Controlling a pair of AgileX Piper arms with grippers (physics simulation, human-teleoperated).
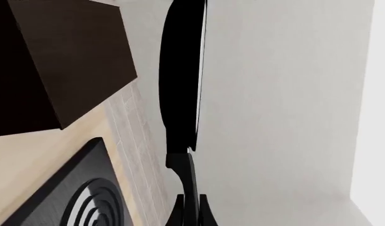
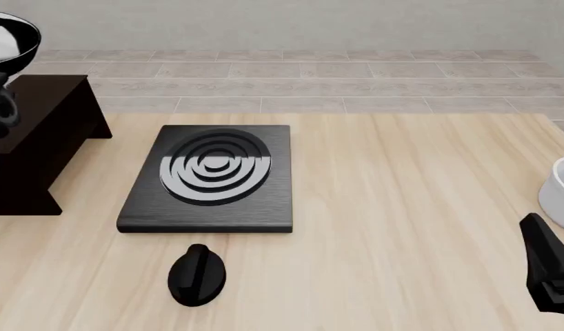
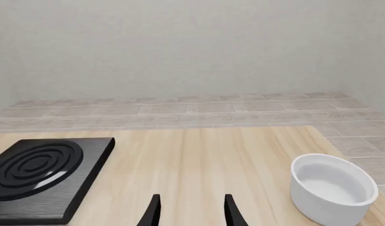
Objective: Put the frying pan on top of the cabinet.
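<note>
At the bottom edge of the left wrist view, the left tool [image 1: 191,209] is clamped on the short straight handle of the small round black frying pan [image 1: 179,75]; its two dark fingers [image 1: 176,212] press against the handle from both sides, and the pan is seen edge-on, held in the air. In the front view that glossy, white-reflecting pan [image 2: 6,38] shows only partly at the upper left corner of the frame, raised above the large dark brown box-shaped wooden cabinet [image 2: 38,141] and not touching its flat top. The right tool [image 3: 191,212] stands with its fingers apart and nothing between them, hovering low at the bottom of the right wrist view; in the front view only a dark part of that arm shows at the lower right edge.

Nearest on the light wooden surface [image 2: 402,227] lies one black oval knob [image 2: 197,274], bottom centre-left. Behind it sits one flat black square stove plate [image 2: 211,176] with silver rings. One white round bowl [image 3: 332,192] stands at the right edge. The one cabinet occupies the left edge. Beyond the surface run pale tiled floor and a plain grey wall [image 2: 291,24].
</note>
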